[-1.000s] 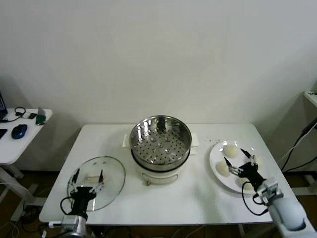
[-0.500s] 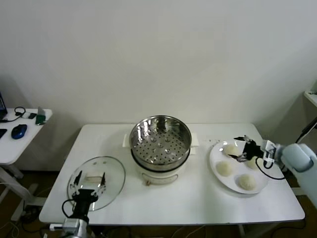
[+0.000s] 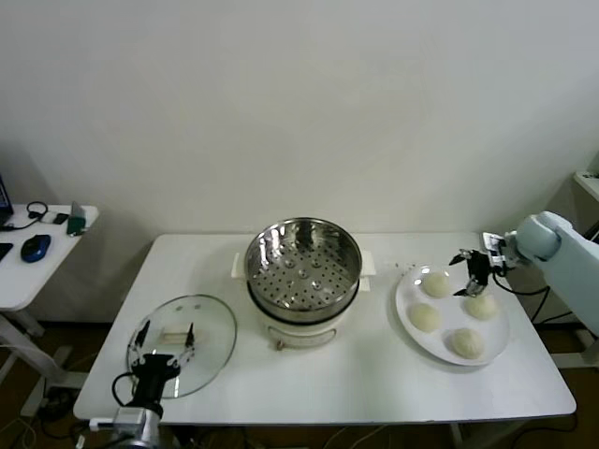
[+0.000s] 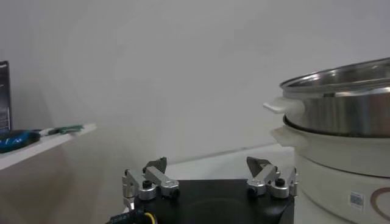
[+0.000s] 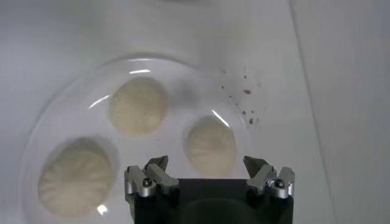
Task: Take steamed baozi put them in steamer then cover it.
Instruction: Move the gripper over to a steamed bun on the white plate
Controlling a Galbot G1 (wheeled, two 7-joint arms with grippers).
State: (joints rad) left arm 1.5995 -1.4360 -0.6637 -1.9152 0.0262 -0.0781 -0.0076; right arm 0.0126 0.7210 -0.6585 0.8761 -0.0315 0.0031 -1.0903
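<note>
The steamer, a shiny steel pot with a perforated tray on a white base, stands open and empty at the table's middle. Four cream-white baozi lie on a white plate at the right: one at the far left, one at the near left, one at the far right and one at the front. My right gripper hovers open and empty over the plate's far side. In the right wrist view it is above one baozi. My left gripper is open over the glass lid.
The left wrist view shows the steamer's side to the gripper's right. Dark specks lie on the table beside the plate. A side table with a blue mouse stands at the far left.
My right arm has swung from the plate's near side round to its far right side, gripper still open and empty. The left gripper has barely moved. The baozi have not moved.
</note>
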